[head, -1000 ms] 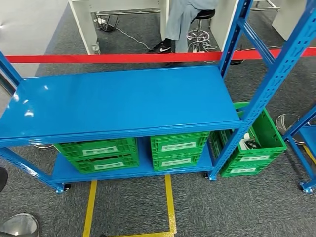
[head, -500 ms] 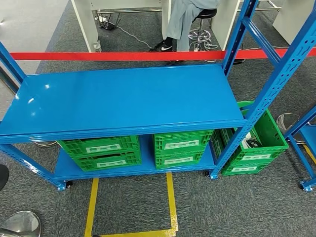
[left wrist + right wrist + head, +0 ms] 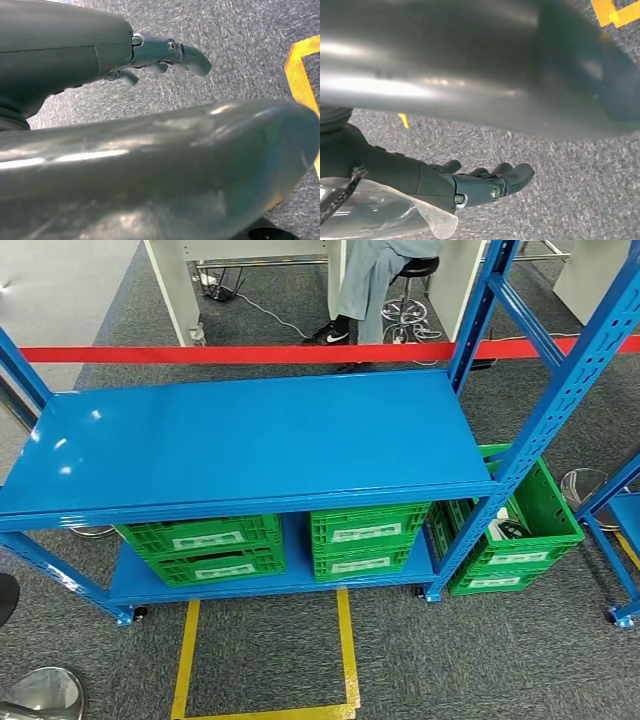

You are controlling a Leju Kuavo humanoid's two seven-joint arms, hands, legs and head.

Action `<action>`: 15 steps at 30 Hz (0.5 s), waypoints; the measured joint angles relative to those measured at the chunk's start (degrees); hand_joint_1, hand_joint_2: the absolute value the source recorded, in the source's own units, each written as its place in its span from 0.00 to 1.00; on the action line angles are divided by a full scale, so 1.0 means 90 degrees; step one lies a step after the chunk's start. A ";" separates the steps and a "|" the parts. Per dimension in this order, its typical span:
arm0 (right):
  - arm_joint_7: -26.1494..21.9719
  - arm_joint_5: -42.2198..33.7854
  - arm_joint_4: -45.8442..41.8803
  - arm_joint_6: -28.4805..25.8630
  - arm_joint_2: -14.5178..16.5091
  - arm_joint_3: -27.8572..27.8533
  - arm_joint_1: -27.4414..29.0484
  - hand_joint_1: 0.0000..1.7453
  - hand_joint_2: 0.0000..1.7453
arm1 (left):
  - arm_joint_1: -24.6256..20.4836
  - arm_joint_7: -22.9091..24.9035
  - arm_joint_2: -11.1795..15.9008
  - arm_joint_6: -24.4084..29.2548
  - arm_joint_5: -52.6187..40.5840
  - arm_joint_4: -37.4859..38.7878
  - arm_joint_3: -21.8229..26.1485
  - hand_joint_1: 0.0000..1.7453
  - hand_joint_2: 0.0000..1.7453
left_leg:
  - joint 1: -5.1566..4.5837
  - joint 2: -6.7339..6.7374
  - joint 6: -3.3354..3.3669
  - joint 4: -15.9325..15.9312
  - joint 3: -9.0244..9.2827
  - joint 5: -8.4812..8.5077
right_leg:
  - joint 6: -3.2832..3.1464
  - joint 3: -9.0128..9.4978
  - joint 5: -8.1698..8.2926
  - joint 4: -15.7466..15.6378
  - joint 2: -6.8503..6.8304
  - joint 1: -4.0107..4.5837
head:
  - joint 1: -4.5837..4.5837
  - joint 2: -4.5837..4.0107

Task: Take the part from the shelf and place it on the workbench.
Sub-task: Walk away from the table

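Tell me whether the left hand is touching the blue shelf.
Apart. In the left wrist view the left hand hangs over grey carpet with nothing in it; in the head view the blue shelf stands untouched.

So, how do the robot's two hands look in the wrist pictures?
Left hand: smooth dark grey cover, metallic grey fingers with small round screws. Right hand: dark grey, same screws; clear plastic film and a dark braided cord beside it.

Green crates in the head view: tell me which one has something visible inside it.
The green crate standing on the floor just outside the blue shelf's right end: its open top shows dark and white items. The two stacks on the lower shelf board sit under the top board, contents hidden.
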 joint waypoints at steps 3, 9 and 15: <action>0.0050 -0.0361 0.0009 -0.0016 -0.0067 0.0420 0.0053 0.00 0.00 | 0.0052 0.0063 0.0075 -0.0078 0.0388 -0.0026 -0.0306 0.00 0.00 | 0.0000 0.0000 -0.0001 0.0000 -0.0001 0.0000 | 0.0000 -0.0001 0.0000 0.0000 0.0000 0.0000 | 0.0000 0.0000; 0.0155 -0.1067 0.0032 -0.0033 -0.0205 0.1263 0.0157 0.00 0.00 | 0.0152 0.0187 0.0229 -0.0227 0.1152 -0.0097 -0.0917 0.00 0.00 | 0.0000 0.0000 -0.0001 0.0000 -0.0002 0.0001 | 0.0000 -0.0001 0.0000 0.0000 0.0000 0.0000 | 0.0001 0.0000; 0.0264 -0.1810 0.0048 -0.0048 -0.0330 0.2114 0.0258 0.00 0.00 | 0.0250 0.0319 0.0384 -0.0388 0.1943 -0.0163 -0.1533 0.00 0.00 | 0.0000 0.0000 -0.0001 0.0000 -0.0003 0.0001 | 0.0000 -0.0003 0.0000 0.0000 0.0000 0.0000 | 0.0000 0.0000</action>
